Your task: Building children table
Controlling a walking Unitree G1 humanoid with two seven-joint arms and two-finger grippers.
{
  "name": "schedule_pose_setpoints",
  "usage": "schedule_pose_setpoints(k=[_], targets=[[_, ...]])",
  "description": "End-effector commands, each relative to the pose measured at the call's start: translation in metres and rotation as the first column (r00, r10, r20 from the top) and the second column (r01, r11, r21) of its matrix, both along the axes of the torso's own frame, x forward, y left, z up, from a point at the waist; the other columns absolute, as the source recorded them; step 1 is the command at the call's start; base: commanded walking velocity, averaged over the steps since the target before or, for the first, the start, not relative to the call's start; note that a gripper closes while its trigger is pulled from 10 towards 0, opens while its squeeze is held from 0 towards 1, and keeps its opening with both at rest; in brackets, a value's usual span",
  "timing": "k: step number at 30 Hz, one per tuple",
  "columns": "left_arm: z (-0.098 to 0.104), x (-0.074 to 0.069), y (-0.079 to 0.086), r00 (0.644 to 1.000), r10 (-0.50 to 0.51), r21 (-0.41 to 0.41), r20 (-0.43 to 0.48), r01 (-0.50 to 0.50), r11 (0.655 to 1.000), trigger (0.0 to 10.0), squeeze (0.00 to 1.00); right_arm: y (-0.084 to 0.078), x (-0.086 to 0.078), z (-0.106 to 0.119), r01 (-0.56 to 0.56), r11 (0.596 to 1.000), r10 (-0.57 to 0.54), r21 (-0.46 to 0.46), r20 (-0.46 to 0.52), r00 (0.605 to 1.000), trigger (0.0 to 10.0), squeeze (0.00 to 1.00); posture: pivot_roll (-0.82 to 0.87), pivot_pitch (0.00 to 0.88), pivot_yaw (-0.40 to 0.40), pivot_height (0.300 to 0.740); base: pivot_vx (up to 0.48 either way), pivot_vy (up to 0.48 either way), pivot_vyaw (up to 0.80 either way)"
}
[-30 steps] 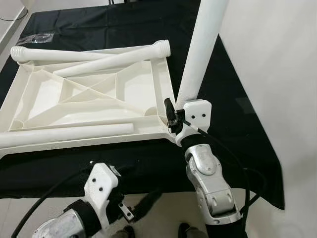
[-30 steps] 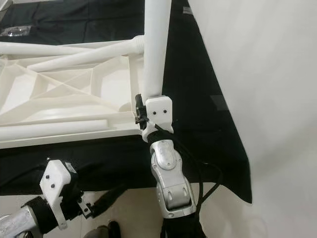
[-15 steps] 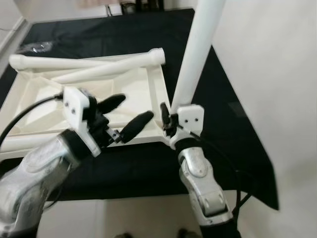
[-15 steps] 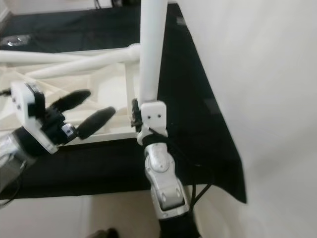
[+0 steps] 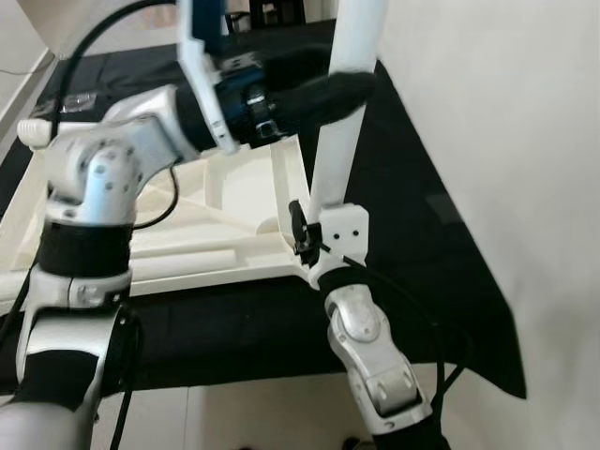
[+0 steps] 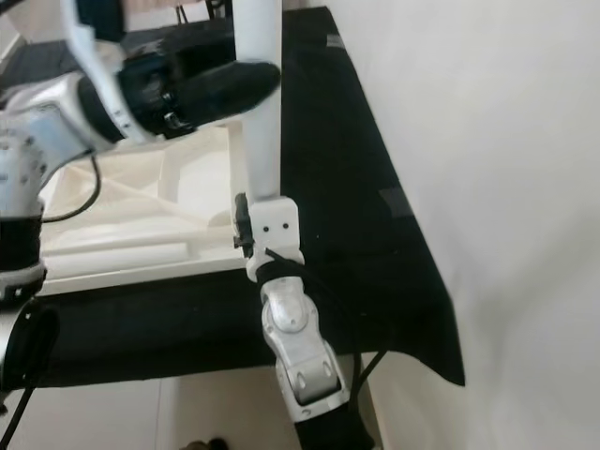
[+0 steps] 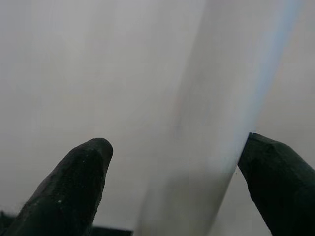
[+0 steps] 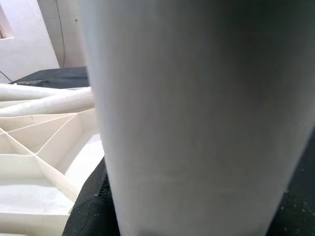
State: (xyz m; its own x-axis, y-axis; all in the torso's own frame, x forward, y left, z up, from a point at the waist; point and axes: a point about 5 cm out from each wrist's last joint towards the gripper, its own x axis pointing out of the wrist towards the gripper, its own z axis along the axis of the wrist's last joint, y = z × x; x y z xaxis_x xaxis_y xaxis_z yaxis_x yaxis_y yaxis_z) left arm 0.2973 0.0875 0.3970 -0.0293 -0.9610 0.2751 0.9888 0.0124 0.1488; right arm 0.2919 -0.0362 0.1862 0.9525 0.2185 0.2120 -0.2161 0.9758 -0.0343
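Raised from low beside the robot's body a second ago, the left tool (image 5: pixel 323 89) now reaches across well above the tabletop to the upright table leg (image 5: pixel 345 103), while the right tool (image 5: pixel 314 246) has stayed clamped on that leg's lower end. Left eye view: the leg stands nearly vertical directly above the right tool, its foot at the near right corner of the upturned tabletop (image 5: pixel 234 202), which lies on the black cloth (image 5: pixel 412 225) beyond and to the left of that tool; whether the foot is seated in the corner socket cannot be told, as the tool hides it. Right eye view: a loose leg (image 6: pixel 112 255) rests inside the tabletop to the left of the right tool, so by my judgement only the first leg is in hand and the others remain to be fitted. Left wrist view: the two black fingertips (image 7: pixel 78 182) stand apart with the blurred white leg between them, one touching it and the other apart, so this tool is spread and not yet gripping. Right wrist view: the leg crowds the lens, with the ribbed underside of the tabletop beyond; the leg's top is cut off throughout.
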Motion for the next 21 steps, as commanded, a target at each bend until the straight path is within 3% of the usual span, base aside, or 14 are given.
schedule_pose_setpoints(k=[1, 6, 7, 12, 21], targets=[[0.003, -0.003, 0.001, 0.998, -0.062, 0.03, 0.008, 0.061, 0.998, 10.0, 0.0, 0.05, -0.029, -0.053, -0.101, 0.988, 0.131, 0.113, -0.301, 0.945, 10.0, 0.0, 0.06, 0.229, 0.088, 0.74, 0.0, 0.0, 0.0], [0.011, 0.004, -0.003, 0.997, -0.05, 0.062, 0.062, 0.046, 0.997, 10.0, 0.0, 0.052, -0.029, -0.052, -0.114, 0.987, 0.143, 0.112, -0.297, 0.944, 10.0, 0.0, 0.06, 0.229, 0.09, 0.74, 0.0, 0.0, 0.0], [0.013, 0.008, -0.005, 0.997, -0.024, 0.073, 0.077, 0.018, 0.997, 0.0, 0.0, 0.053, -0.029, -0.051, -0.123, 0.986, 0.151, 0.112, -0.293, 0.944, 10.0, 0.0, 0.06, 0.229, 0.09, 0.74, 0.0, 0.0, 0.0], [0.012, 0.011, -0.009, 0.995, -0.019, 0.107, 0.098, 0.008, 0.994, 0.0, 0.0, 0.054, -0.028, -0.05, -0.133, 0.985, 0.159, 0.109, -0.285, 0.945, 10.0, 0.0, 0.06, 0.228, 0.089, 0.74, 0.0, 0.0, 0.0], [0.004, -0.001, 0.001, 0.993, -0.02, 0.174, 0.117, 0.0, 0.985, 0.0, 0.0, 0.055, -0.023, -0.05, -0.16, 0.984, 0.177, 0.083, -0.266, 0.948, 10.0, 0.0, 0.07, 0.22, 0.079, 0.74, 0.0, 0.0, 0.0]])
